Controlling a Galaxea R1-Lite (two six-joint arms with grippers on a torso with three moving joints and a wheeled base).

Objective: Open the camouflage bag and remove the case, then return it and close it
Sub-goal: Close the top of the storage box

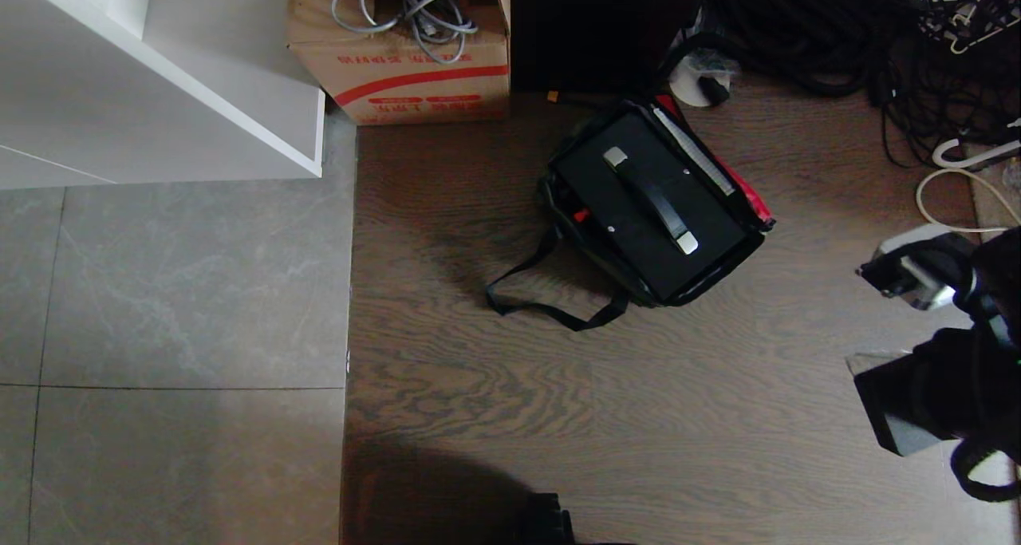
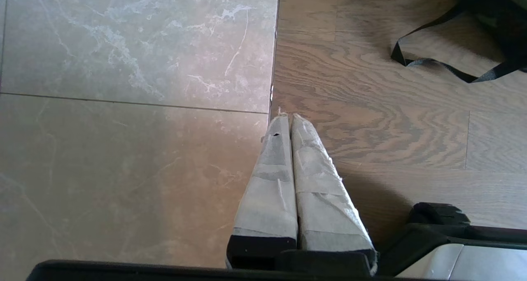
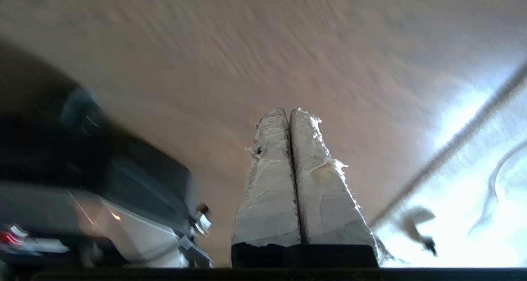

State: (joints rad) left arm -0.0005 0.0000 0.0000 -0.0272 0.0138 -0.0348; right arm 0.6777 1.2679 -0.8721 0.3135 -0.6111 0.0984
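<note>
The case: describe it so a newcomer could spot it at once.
On the brown wood floor, just in front of the tall black box, lies the open camouflage bag. The case sits inside it: flat and black, with a silver-ended handle on top.

Head cam top-down; wrist cams low over floor [image 1: 478, 417], shared w/ head.

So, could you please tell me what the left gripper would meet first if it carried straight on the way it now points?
Probably only floor: the shut left gripper points along the seam where the grey tile meets the wooden floor. The bag's black strap lies off to one side.
</note>
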